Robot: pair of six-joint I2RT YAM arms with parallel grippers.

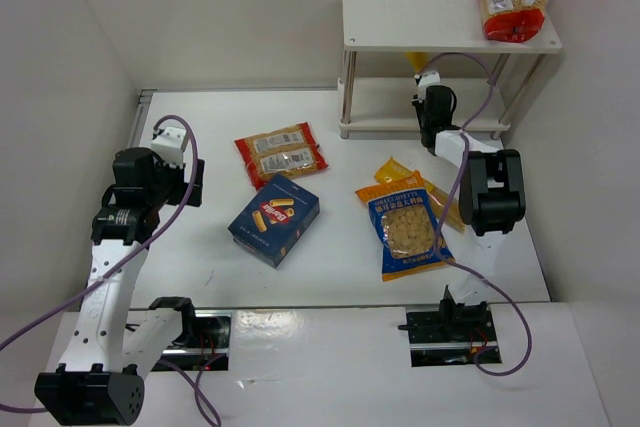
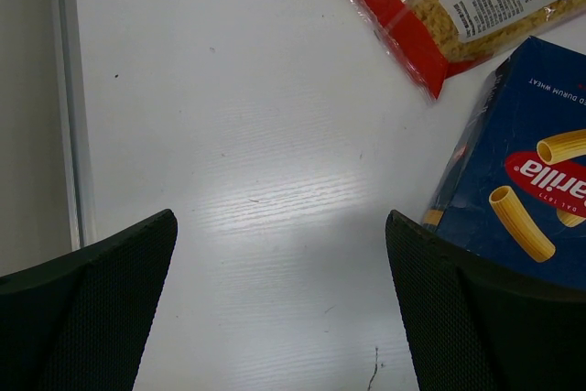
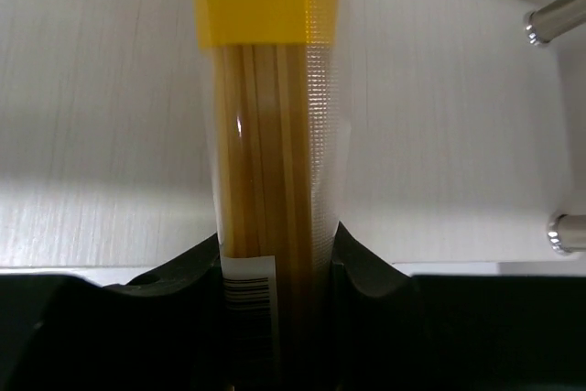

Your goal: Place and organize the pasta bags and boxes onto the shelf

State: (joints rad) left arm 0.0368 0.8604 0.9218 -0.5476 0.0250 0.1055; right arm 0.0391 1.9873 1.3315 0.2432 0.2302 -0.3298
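Spaghetti bag (image 3: 275,162): clear, glossy plastic film, a crimped waffle seam down one edge, opaque yellow at the end. Shelf board (image 3: 92,89) behind it looks matt white with a faint grain, and the shelf legs (image 3: 557,17) gleam like polished metal. On the left gripper (image 2: 279,263), the fingers (image 2: 101,309) are matt black, finely meshed. Blue box (image 2: 531,180): satin printed cardboard. Red-edged bag (image 2: 403,34): crinkly, shiny plastic. Table (image 2: 256,135): smooth white, soft sheen.
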